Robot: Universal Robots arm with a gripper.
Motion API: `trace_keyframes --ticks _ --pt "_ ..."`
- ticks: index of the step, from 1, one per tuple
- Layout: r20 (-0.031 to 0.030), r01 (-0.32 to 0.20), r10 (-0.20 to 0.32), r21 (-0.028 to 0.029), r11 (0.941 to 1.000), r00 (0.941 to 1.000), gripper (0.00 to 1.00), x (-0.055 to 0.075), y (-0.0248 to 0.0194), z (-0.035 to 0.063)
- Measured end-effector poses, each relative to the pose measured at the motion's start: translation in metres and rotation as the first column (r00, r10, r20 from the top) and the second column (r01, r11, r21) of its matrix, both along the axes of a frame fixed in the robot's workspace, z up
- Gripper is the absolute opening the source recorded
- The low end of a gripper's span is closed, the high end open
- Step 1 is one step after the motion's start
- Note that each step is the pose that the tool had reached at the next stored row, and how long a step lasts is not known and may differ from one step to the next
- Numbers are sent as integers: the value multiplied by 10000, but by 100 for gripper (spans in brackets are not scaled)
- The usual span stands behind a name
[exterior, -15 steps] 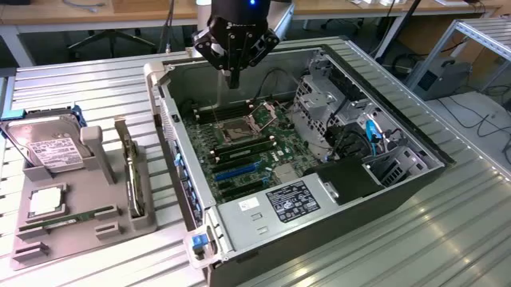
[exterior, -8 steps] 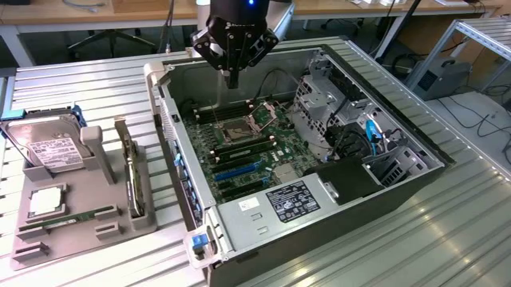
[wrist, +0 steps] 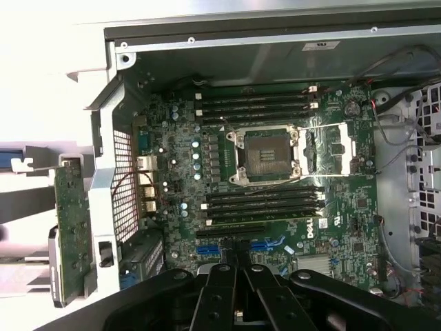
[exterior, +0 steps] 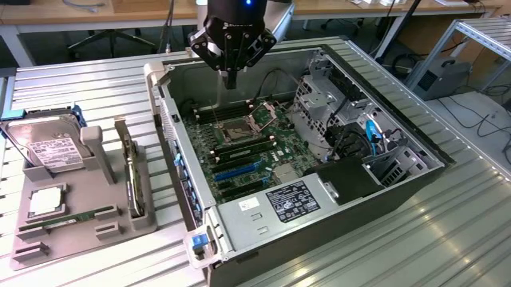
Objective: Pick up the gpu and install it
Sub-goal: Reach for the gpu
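Nearest me in the exterior view, on the slatted metal table [exterior: 447, 239], sits the grey parts holder [exterior: 73, 239]. A RAM stick [exterior: 68, 219] and a CPU [exterior: 46, 200] lie toward its near corner, and a hard drive [exterior: 44, 146] is propped at its far end. The gpu [exterior: 133, 176] stands on edge in a slot along the holder's edge closest to the open PC case [exterior: 343, 233]. Its long axis runs near-to-far, roughly parallel to the case's rear wall. By my reading, it has not been picked up yet.

Farther back, the claw [exterior: 230, 81] hangs over the far end of the motherboard [exterior: 279, 134], fingers pinched together and holding nothing. So the card lies to the exterior view's left of the claw and nearer to me, outside the case and well apart — the rear wall stands between them.

The exterior view gives me the card's upright stance and the claw's height above the board. The wrist view gives me the card's green face [wrist: 72, 227] past the perforated wall — plus the blue-tabbed expansion slots [wrist: 269, 245] and the empty CPU socket [wrist: 265, 155].
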State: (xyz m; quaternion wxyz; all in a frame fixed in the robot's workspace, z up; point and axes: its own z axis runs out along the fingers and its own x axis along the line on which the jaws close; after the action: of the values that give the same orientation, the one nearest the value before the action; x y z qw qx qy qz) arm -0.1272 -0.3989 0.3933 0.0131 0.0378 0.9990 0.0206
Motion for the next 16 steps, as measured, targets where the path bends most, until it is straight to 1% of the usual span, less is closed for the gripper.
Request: trace_keyframes --ticks 3,5,16 --pt "0 0 0 0 10000 10000 11 -8 0 0" --pt "1 0 0 1 10000 10000 11 -54 0 0" --pt "0 0 0 0 10000 10000 11 -80 0 0"
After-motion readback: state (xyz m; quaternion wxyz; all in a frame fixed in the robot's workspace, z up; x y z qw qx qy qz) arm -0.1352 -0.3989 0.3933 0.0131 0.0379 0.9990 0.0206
